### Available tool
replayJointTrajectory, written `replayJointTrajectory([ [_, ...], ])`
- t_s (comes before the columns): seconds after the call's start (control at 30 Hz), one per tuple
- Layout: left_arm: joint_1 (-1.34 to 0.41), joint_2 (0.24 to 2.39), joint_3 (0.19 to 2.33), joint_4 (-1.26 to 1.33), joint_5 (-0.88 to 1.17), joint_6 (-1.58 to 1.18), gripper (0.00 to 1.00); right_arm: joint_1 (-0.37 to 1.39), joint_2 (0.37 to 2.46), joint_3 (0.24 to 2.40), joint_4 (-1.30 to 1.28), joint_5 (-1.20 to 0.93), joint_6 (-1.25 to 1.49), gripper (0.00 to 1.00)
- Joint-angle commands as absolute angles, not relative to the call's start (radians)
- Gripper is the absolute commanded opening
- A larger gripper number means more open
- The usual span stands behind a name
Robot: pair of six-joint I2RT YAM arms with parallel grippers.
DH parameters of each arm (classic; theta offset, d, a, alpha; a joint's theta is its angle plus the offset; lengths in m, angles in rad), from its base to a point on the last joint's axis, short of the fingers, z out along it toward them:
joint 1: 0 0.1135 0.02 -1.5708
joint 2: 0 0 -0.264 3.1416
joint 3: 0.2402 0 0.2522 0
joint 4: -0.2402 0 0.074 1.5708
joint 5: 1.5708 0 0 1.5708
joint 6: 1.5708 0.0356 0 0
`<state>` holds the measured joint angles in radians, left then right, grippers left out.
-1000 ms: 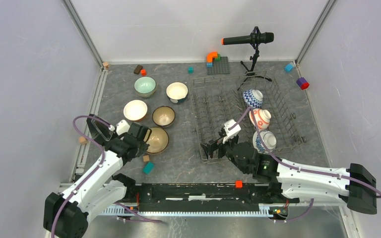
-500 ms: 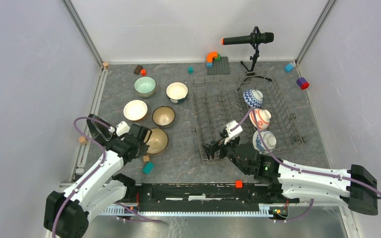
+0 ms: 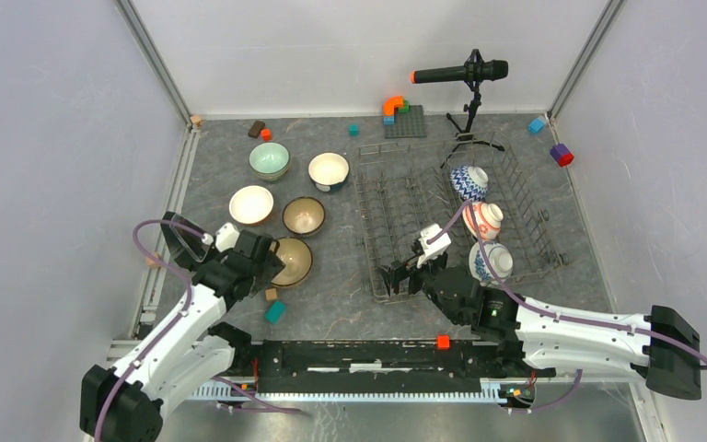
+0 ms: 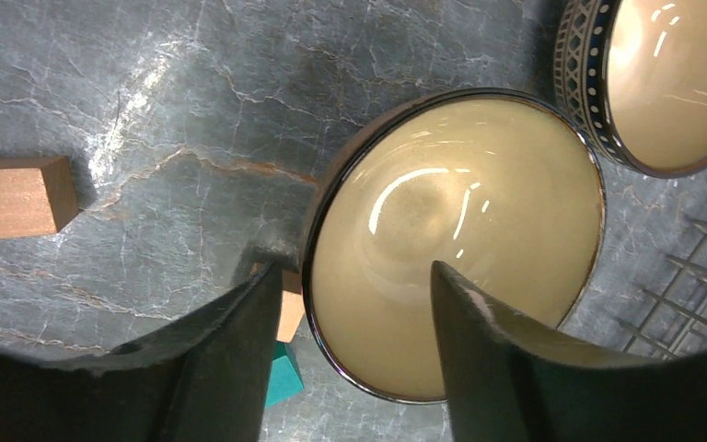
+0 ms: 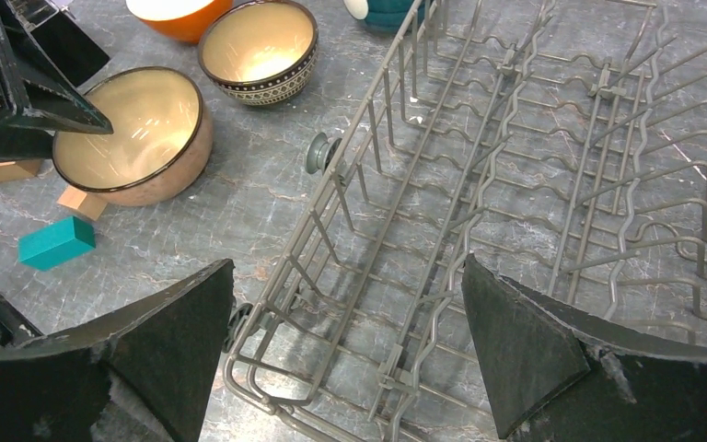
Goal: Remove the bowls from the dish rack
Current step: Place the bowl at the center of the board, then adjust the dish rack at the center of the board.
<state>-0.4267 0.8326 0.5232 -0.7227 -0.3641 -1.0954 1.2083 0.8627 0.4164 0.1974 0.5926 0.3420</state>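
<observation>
Left jaws: we saw the left gripper (image 4: 354, 272) with its fingers apart and clamped on nothing.
Bowl at the left jaws: the tan bowl (image 4: 451, 230) stood upright on the table, out of the rack. Its near rim passed between the two fingers, one finger over the glazed inside and the other outside the wall. We could not tell whether either finger touched the rim.
Beside the outer finger: a small wooden block (image 4: 285, 313) and a teal block (image 4: 283, 378) lay close against the bowl's foot.
Right jaws: the right gripper (image 5: 347, 265) stood wide apart and empty.
Rack at the right jaws: the near corner of the dish rack (image 3: 405, 193) lay directly under and between these fingers, with only bare tines there.
Bowls left to unload: the zigzag bowl (image 3: 469, 181), the red-white bowl (image 3: 484, 219) and a third patterned bowl (image 3: 493, 261) leaned on edge among the tines, well beyond the right fingertips and off to their right side.
Handling: we judged the bowls to be rigid glazed ceramic, fairly heavy for their size, slick and liable to chip against wire.
Where to hold: we judged the rim best, one finger inside and one outside, lifting clear of the tines before turning.
</observation>
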Motion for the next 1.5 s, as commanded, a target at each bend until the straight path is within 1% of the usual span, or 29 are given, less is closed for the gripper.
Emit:
replayJointTrajectory([
  [0.0, -0.422, 0.781, 0.560, -0.730, -0.351, -1.112, 0.76, 1.206, 0.850, 0.439, 0.189, 0.635, 0.330, 0.98],
  [0.03, -0.423, 0.765, 0.564, -0.739, -0.345, -1.102, 0.85, 1.205, 0.848, 0.441, 0.182, 0.640, 0.333, 0.98],
  [0.1, -0.422, 0.734, 0.580, -0.763, -0.331, -1.075, 0.99, 1.205, 0.846, 0.448, 0.164, 0.661, 0.349, 0.98],
  [0.2, -0.422, 0.683, 0.624, -0.820, -0.337, -1.006, 1.00, 1.205, 0.852, 0.481, 0.091, 0.728, 0.392, 0.98],
  [0.33, -0.422, 0.629, 0.698, -0.847, -0.365, -0.889, 1.00, 1.204, 0.857, 0.540, 0.004, 0.782, 0.359, 0.98],
  [0.47, -0.422, 0.610, 0.791, -0.769, -0.397, -0.751, 1.00, 1.202, 0.833, 0.562, 0.002, 0.853, 0.271, 0.98],
  [0.63, -0.422, 0.675, 0.912, -0.619, -0.313, -0.622, 1.00, 1.168, 0.799, 0.620, -0.095, 0.911, 0.211, 0.98],
  [0.77, -0.422, 0.757, 0.930, -0.487, -0.185, -0.614, 1.00, 1.078, 0.808, 0.668, -0.153, 0.849, 0.220, 0.98],
  [0.9, -0.422, 0.853, 0.932, -0.377, -0.078, -0.660, 1.00, 0.988, 0.830, 0.695, -0.147, 0.773, 0.232, 0.98],
  [1.1, -0.424, 0.989, 0.932, -0.314, 0.090, -0.680, 1.00, 0.793, 0.859, 0.711, -0.170, 0.697, 0.303, 0.96],
  [1.2, -0.424, 1.010, 0.902, -0.304, 0.129, -0.661, 1.00, 0.727, 0.824, 0.677, -0.193, 0.700, 0.346, 0.95],
  [1.3, -0.424, 1.000, 0.836, -0.248, 0.168, -0.680, 1.00, 0.619, 0.763, 0.625, -0.238, 0.705, 0.404, 0.95],
  [1.4, -0.427, 1.004, 0.799, -0.174, 0.273, -0.717, 0.98, 0.488, 0.688, 0.547, -0.248, 0.625, 0.465, 0.94],
  [1.47, -0.438, 1.018, 0.795, -0.166, 0.291, -0.728, 0.96, 0.437, 0.662, 0.514, -0.256, 0.582, 0.499, 0.93],
])
